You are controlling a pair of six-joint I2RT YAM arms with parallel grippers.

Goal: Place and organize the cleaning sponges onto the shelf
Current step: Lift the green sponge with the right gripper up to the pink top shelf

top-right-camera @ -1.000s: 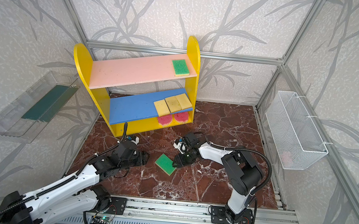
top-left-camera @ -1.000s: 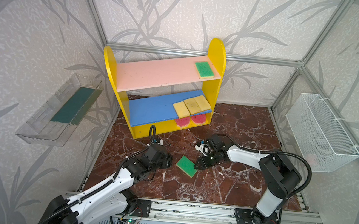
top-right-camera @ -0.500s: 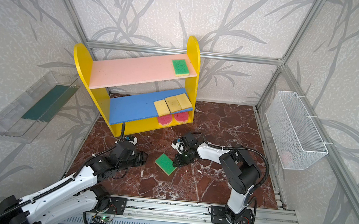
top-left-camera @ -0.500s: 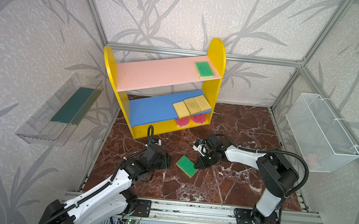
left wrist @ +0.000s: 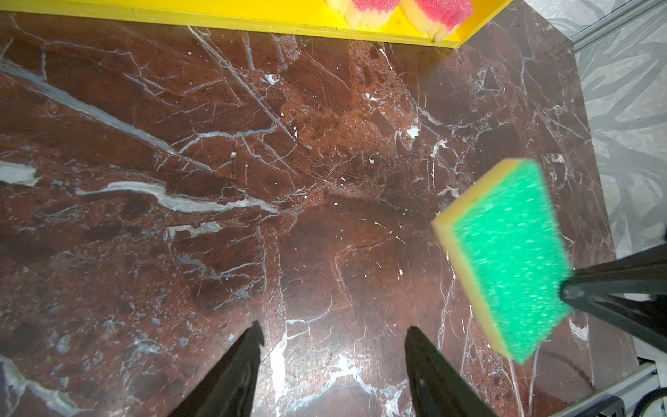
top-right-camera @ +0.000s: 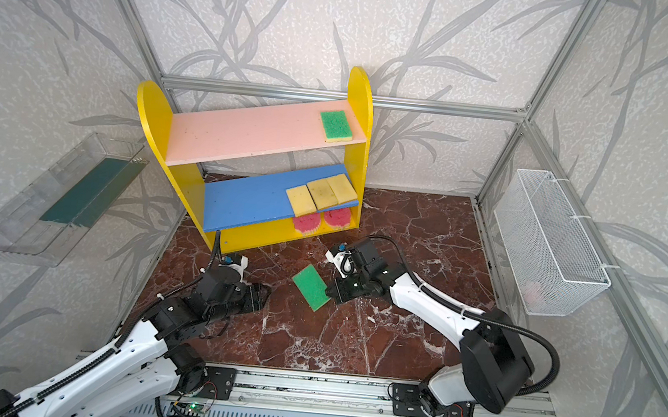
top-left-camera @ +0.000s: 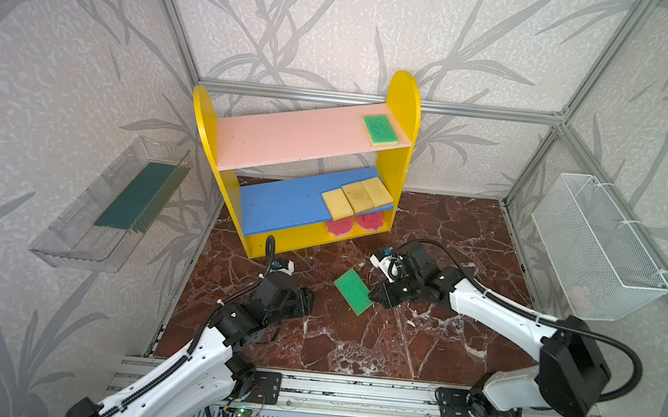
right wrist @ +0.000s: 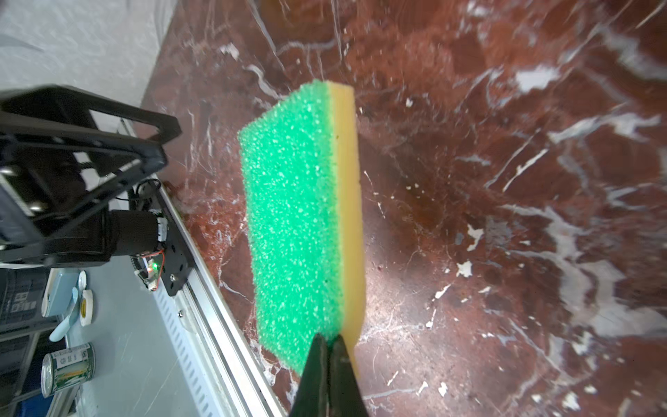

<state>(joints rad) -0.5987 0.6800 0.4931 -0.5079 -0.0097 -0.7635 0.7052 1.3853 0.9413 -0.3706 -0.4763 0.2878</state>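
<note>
A green-faced yellow sponge [top-left-camera: 353,290] [top-right-camera: 310,286] is tipped up off the marble floor, in front of the shelf [top-left-camera: 405,99]. My right gripper [top-left-camera: 376,298] [right wrist: 328,343] is shut on the near edge of that sponge [right wrist: 299,224]. My left gripper [top-left-camera: 308,301] [left wrist: 332,334] hovers open and empty to the left of the sponge [left wrist: 512,260]. On the shelf, another green sponge [top-left-camera: 379,129] lies on the pink board, three yellow sponges [top-left-camera: 356,197] on the blue board, and two pink round sponges [top-left-camera: 353,225] on the base.
A clear plastic tray [top-left-camera: 115,205] hangs on the left wall. A white wire basket [top-left-camera: 596,247] hangs on the right wall with something pale pink [top-left-camera: 578,298] inside. The aluminium rail [top-left-camera: 348,390] runs along the floor's front edge.
My right gripper has closed on the green sponge's edge, and the sponge has risen and shifted slightly toward the shelf. The left arm has hardly moved.
</note>
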